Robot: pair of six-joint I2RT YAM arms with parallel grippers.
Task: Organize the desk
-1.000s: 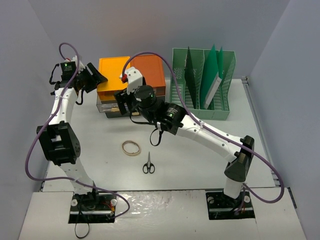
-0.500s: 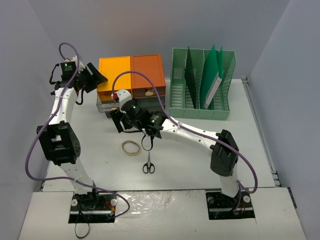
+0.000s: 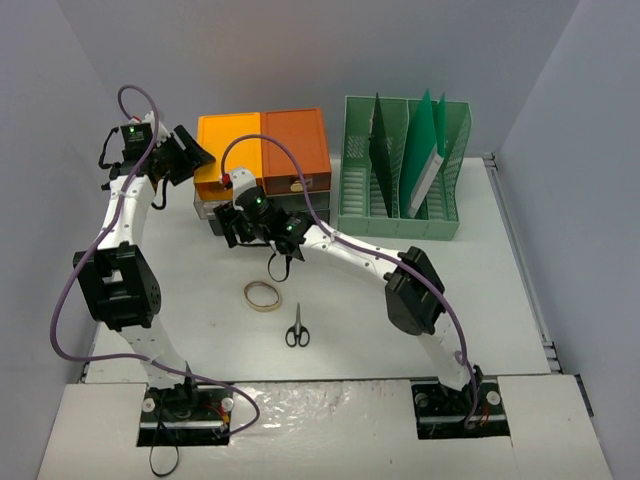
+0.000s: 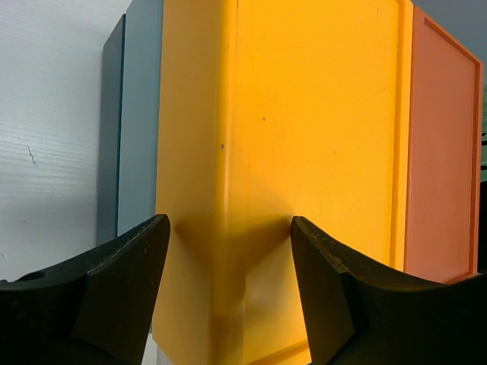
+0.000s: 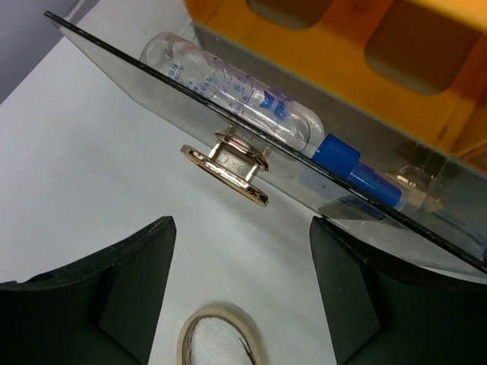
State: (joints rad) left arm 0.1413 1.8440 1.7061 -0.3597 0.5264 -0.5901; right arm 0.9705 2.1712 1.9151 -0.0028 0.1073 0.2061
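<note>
The desk is a broad off-white tabletop. The orange-topped drawer unit stands at the back left. My left gripper is open at its left top edge; in the left wrist view its fingers straddle the yellow-orange corner, touching it. My right gripper is open and empty, low in front of the unit's clear lower drawer. In the right wrist view the gripper sits just short of the gold knob. A clear bottle with a blue cap lies behind the drawer front.
A tan tape ring and small black scissors lie on the desk in front of the drawers; the ring also shows in the right wrist view. A green slotted file rack with green folders stands at the back right.
My right arm has swung left and down, bringing its gripper from above the drawer unit to the front of the lower drawer. The left arm has not moved.
</note>
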